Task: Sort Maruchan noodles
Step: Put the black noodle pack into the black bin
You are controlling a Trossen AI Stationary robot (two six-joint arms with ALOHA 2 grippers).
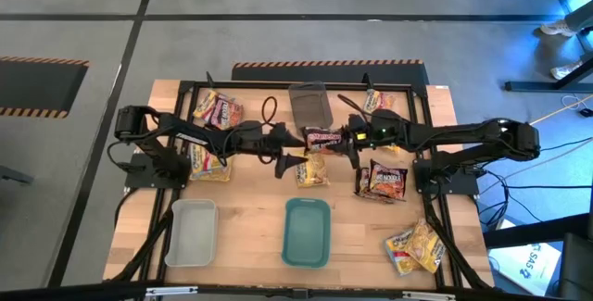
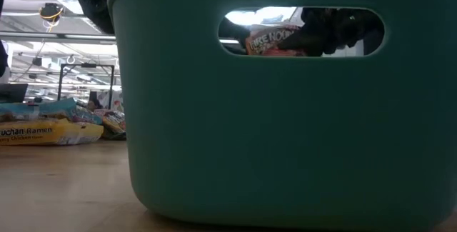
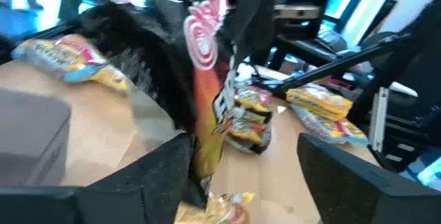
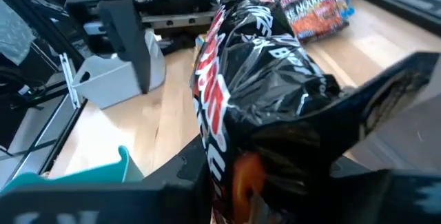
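Grey floor [image 1: 83,32] with black-and-orange hazard stripes [image 1: 324,63]

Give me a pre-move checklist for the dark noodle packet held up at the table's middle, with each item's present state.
1. Right gripper shut on the dark packet: ok, the right wrist view shows the fingers clamping it.
2. Left gripper free of the packet: ok, its fingers stand apart with the packet hanging just beyond their tips, not yet gripped.
3. Packet clear of the table: ok, it hangs above the wood.
4. Teal tray free to receive: ok, it looks empty from above.
5. Grey tray free to receive: ok, also looks empty.
6. Which tray takes dark packets: cannot tell.
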